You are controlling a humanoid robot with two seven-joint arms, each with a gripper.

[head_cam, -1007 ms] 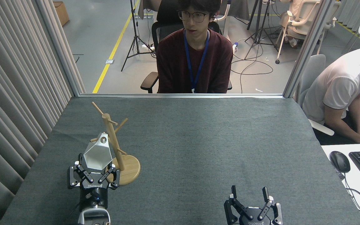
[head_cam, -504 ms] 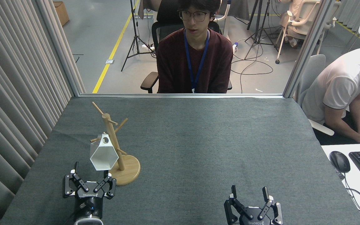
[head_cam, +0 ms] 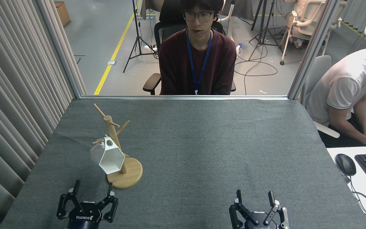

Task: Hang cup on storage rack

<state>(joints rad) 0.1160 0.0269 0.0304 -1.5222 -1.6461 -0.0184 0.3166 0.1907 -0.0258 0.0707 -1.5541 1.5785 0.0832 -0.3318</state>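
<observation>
Backing off: left gripper (head_cam: 91, 194) now sits near the table's near edge, toward the near-left corner, fingers spread and empty. A second ago it was clamped on the cup right at the rack; half a second ago it had already let go and dropped lower, and now it is well clear.

Cup (head_cam: 107, 157) hangs free on the rack (head_cam: 118, 152), tab hole threaded over a low peg on the rack's left side. Since release it has swung down and tilted, mouth turned toward the camera and somewhat downward, body resting against or just beside the post; can't tell which. Its bottom edge hangs above the disc base, not visibly touching.

Right gripper (head_cam: 255, 198) also spread, empty, parked near the near edge right of centre, unchanged across the frames.

Judgement: hang looks done, and the cup holds without support. Only risk is the cup sliding off if the peg slope is shallow.

Cup looks white, matte, hexagonal, tapered, with a small pierced rim tab. Rack is pale wood with slanted pegs, on the table's left side.
</observation>
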